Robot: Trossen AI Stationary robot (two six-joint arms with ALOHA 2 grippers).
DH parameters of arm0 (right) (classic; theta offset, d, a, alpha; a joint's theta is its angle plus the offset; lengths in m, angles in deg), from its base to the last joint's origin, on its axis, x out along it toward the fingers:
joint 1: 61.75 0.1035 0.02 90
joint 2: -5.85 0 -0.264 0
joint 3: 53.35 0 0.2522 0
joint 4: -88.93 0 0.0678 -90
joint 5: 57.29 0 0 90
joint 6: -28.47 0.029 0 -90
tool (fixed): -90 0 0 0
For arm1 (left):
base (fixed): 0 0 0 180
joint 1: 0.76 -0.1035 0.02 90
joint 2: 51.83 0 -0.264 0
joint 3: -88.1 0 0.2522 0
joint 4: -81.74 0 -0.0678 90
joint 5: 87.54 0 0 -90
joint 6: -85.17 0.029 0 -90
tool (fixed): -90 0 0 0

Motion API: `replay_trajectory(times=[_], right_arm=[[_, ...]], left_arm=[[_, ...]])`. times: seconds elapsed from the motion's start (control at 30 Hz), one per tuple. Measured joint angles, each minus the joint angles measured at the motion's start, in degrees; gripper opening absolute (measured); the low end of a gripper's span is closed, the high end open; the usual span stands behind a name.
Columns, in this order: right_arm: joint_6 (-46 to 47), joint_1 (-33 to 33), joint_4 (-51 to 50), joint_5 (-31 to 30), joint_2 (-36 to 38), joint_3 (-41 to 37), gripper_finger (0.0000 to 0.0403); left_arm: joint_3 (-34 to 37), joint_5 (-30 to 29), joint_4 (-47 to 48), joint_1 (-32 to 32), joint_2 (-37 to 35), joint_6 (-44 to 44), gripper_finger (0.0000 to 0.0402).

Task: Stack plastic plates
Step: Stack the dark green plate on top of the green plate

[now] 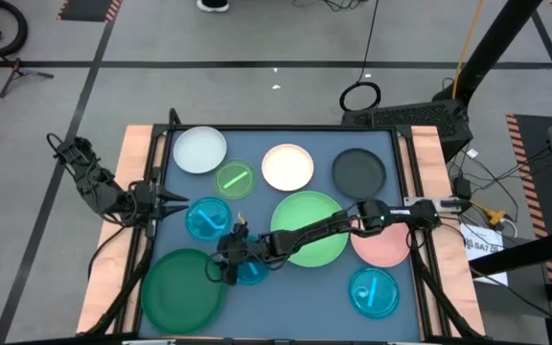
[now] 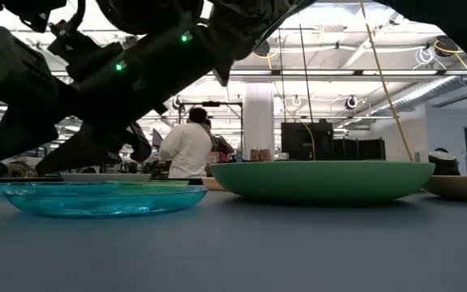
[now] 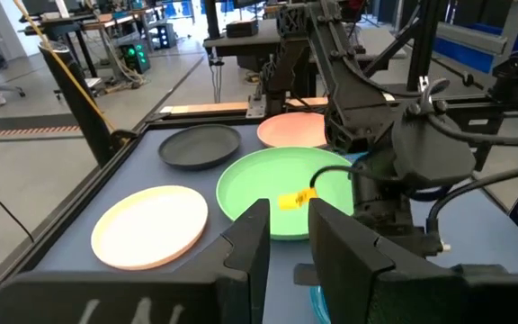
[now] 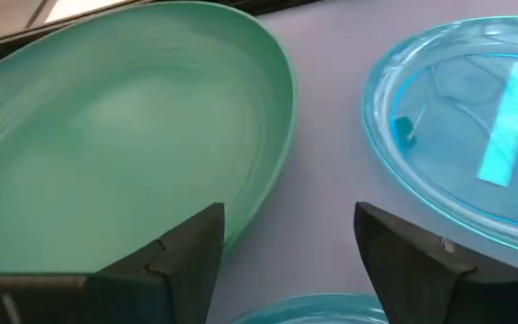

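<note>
My right gripper (image 1: pixel 228 259) reaches across the table toward its near left part and stands open just above a small cyan plate (image 1: pixel 253 274) that lies flat on the table (image 2: pixel 104 201). In the right wrist view the open fingers (image 4: pixel 290 238) point between the large dark green plate (image 4: pixel 124 117) and a second cyan plate (image 4: pixel 475 126). I see no touch with any plate. The large light green plate (image 1: pixel 326 216) lies under the right arm. My left gripper (image 1: pixel 175 203) waits at the table's left edge, fingers a little apart, holding nothing.
Single plates lie spread over the table: a pale one (image 1: pixel 200 150), lime (image 1: pixel 235 178), cream (image 1: pixel 287 166) and dark grey (image 1: pixel 359 172) along the far side, pink (image 1: pixel 386 249) and another cyan (image 1: pixel 373 291) at the near right. A person stands in the room behind (image 2: pixel 186 150).
</note>
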Motion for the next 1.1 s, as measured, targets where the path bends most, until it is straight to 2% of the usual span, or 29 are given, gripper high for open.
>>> replay_trajectory(times=[0.67,1.1], right_arm=[[-0.01,0.13,0.39,0.56,-1.29,0.00,0.0235],[-0.87,0.13,0.95,3.41,-1.29,0.00,0.0149]], left_arm=[[-0.02,-0.02,-0.02,-0.02,-0.02,0.66,0.0088],[-0.02,-0.02,-0.01,-0.02,-0.02,0.68,0.0088]])
